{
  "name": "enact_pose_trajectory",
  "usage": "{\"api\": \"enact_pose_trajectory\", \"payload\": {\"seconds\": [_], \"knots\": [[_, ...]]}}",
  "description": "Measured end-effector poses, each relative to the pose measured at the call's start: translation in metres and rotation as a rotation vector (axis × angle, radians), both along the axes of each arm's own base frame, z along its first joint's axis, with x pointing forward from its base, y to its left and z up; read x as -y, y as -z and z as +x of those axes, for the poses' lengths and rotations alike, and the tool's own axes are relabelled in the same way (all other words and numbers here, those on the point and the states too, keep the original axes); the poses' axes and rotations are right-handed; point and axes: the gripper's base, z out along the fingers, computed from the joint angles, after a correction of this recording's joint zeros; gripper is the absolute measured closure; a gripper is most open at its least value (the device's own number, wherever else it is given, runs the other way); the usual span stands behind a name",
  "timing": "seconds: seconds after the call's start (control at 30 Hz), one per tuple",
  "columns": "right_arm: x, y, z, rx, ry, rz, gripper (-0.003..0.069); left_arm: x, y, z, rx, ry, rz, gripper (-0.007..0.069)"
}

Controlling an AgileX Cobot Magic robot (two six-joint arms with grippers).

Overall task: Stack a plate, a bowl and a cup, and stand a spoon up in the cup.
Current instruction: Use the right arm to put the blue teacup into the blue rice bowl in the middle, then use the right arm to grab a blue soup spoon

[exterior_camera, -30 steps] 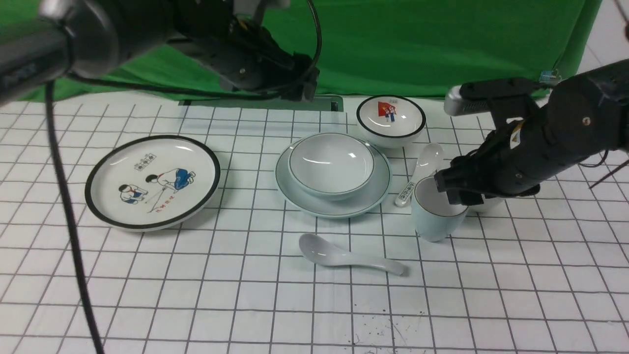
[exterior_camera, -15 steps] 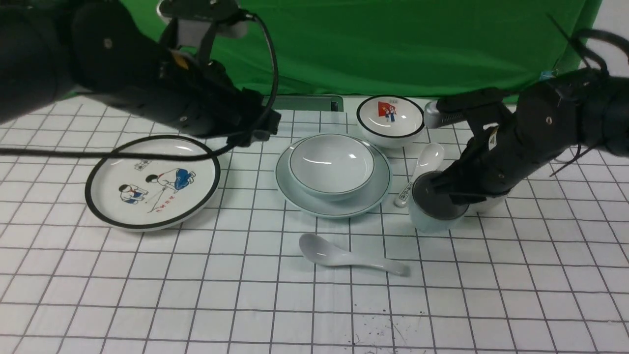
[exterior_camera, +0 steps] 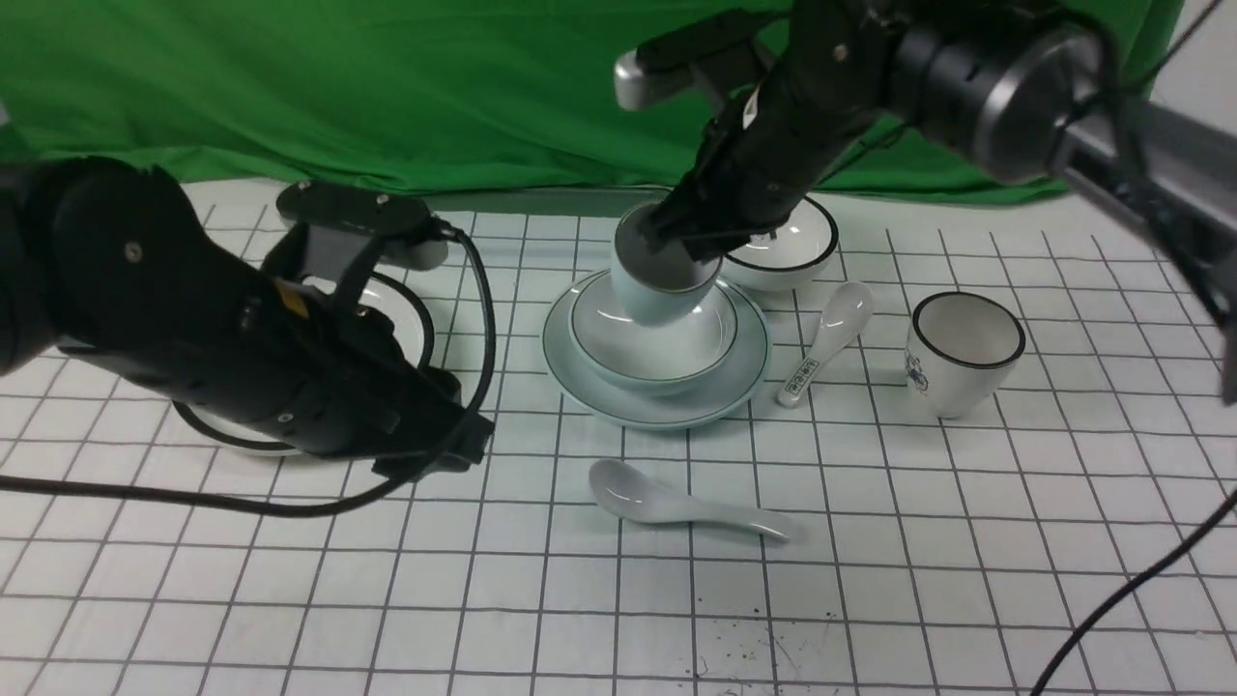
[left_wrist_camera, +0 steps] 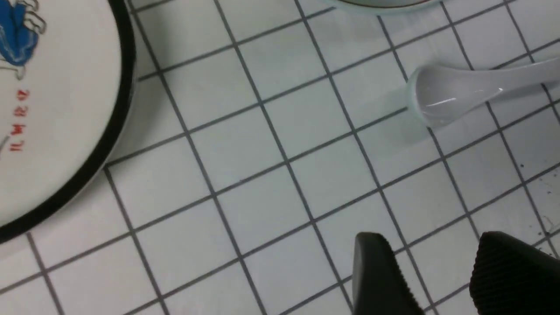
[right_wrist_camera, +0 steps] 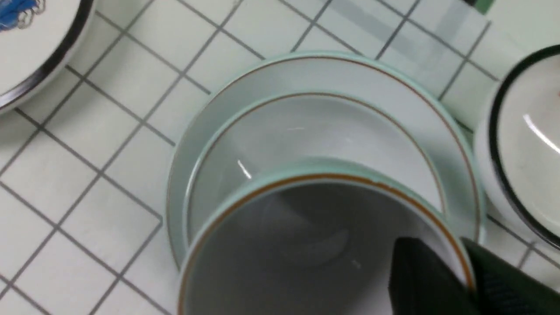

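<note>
The pale blue-green bowl (exterior_camera: 628, 353) sits on the matching plate (exterior_camera: 657, 411) at mid-table. My right gripper (exterior_camera: 681, 242) is shut on the rim of the pale blue-green cup (exterior_camera: 657, 290), one finger inside and one outside. It holds the cup tilted, low over the bowl. In the right wrist view the cup (right_wrist_camera: 284, 245) fills the foreground over the bowl (right_wrist_camera: 315, 131) and the plate (right_wrist_camera: 262, 74). The plain white spoon (exterior_camera: 676, 505) lies flat in front of the plate. My left gripper (left_wrist_camera: 437, 262) hovers open and empty over the table, short of the spoon (left_wrist_camera: 455, 94).
A black-rimmed plate with cartoon children (exterior_camera: 411, 319) lies half hidden behind my left arm (exterior_camera: 242, 338). A black-rimmed bowl (exterior_camera: 792, 256) stands behind the stack. A printed spoon (exterior_camera: 831, 333) and a black-rimmed white cup (exterior_camera: 962, 353) are to its right. A green backdrop closes the far side.
My right gripper lifted the cup off the table at the right and carried it left, over the bowl. My left arm swung down and forward, across the cartoon plate.
</note>
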Motion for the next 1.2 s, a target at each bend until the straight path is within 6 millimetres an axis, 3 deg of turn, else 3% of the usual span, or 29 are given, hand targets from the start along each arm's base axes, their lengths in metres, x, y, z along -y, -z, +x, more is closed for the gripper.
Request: {"api": "enact_pose_trajectory", "payload": {"seconds": [0.17,0.3,0.53,0.57,0.63,0.7,0.77,0.8,0.83,0.87,0.93,1.0,1.03,1.13,1.2], "knots": [[-0.005,0.027,0.015,-0.07,0.032,-0.074,0.0577,0.003,-0.001,0.0,-0.003,0.003,-0.04,0.0358],[-0.004,0.029,0.016,-0.076,0.05,-0.08,0.0559,0.003,-0.001,0.0,-0.003,0.001,-0.047,0.0358],[-0.002,0.02,0.012,-0.083,0.053,-0.077,0.0313,0.001,-0.007,-0.006,-0.011,0.018,-0.026,0.0358],[-0.002,0.02,0.012,-0.084,0.053,-0.076,0.0313,0.001,-0.007,-0.006,-0.016,0.017,-0.027,0.0358],[0.002,-0.008,0.002,-0.064,0.035,-0.056,0.0245,-0.008,-0.022,-0.019,0.008,0.008,0.027,0.0358],[0.01,-0.043,-0.012,-0.032,0.03,-0.036,0.0253,-0.018,-0.038,-0.034,0.047,0.003,0.069,0.0361],[0.017,-0.063,-0.024,-0.015,0.024,-0.03,0.0288,-0.023,-0.045,-0.044,0.074,0.0,0.089,0.0365],[0.02,-0.07,-0.03,-0.017,0.023,-0.03,0.0327,-0.028,-0.048,-0.053,0.088,-0.007,0.104,0.037],[0.029,-0.088,-0.048,-0.015,0.018,-0.032,0.0431,-0.038,-0.052,-0.074,0.144,-0.035,0.116,0.0394],[0.032,-0.088,-0.057,-0.032,0.015,-0.041,0.0504,-0.042,-0.048,-0.08,0.159,-0.046,0.118,0.041],[0.031,-0.071,-0.072,-0.1,-0.003,-0.076,0.0603,-0.05,-0.04,-0.101,0.231,-0.069,0.102,0.0475],[0.026,-0.055,-0.078,-0.138,-0.022,-0.096,0.0624,-0.053,-0.032,-0.109,0.258,-0.075,0.095,0.0515],[0.013,-0.019,-0.089,-0.194,-0.07,-0.134,0.0641,-0.058,-0.015,-0.122,0.293,-0.081,0.086,0.0593],[-0.017,0.025,-0.098,-0.16,-0.155,-0.124,0.0645,-0.063,-0.004,-0.136,0.363,-0.085,0.073,0.0649],[-0.028,0.043,-0.097,-0.109,-0.181,-0.112,0.0645,-0.064,-0.006,-0.138,0.411,-0.094,0.053,0.0655]]}}
